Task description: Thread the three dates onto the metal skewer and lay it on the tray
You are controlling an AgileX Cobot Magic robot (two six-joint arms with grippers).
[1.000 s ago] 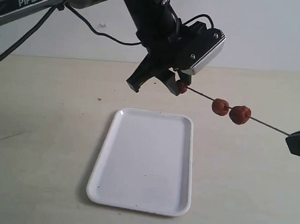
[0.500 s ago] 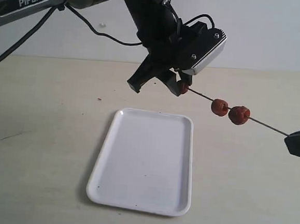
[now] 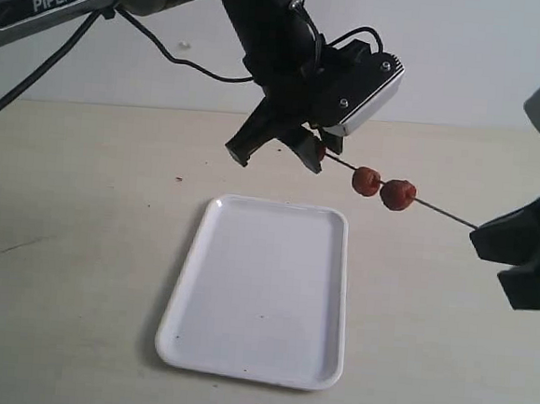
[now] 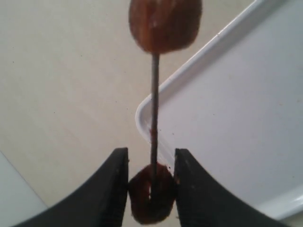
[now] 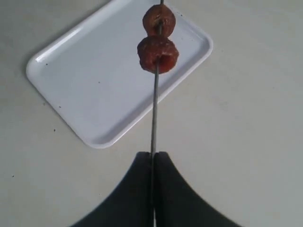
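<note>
The thin metal skewer (image 3: 442,212) hangs in the air above the table, running from my left gripper (image 3: 317,153) to my right gripper (image 3: 481,228). Two dates (image 3: 367,181) (image 3: 398,194) sit side by side on the rod's middle. The third date (image 4: 151,191) is pinched between my left gripper's (image 4: 151,163) fingers, with the skewer's tip stuck into it. My right gripper (image 5: 154,158) is shut on the skewer's (image 5: 154,113) other end. The white tray (image 3: 263,290) lies flat below, beneath the left part of the rod.
Both arms hover over a pale beige table (image 3: 73,205) with a white wall behind. A few dark crumbs (image 3: 179,178) lie left of the tray. The left arm's black cable (image 3: 183,62) loops above the gripper.
My right gripper has pushed inward to the left, bringing more of its arm into view. The two threaded dates have slid along with the skewer toward the left gripper.
</note>
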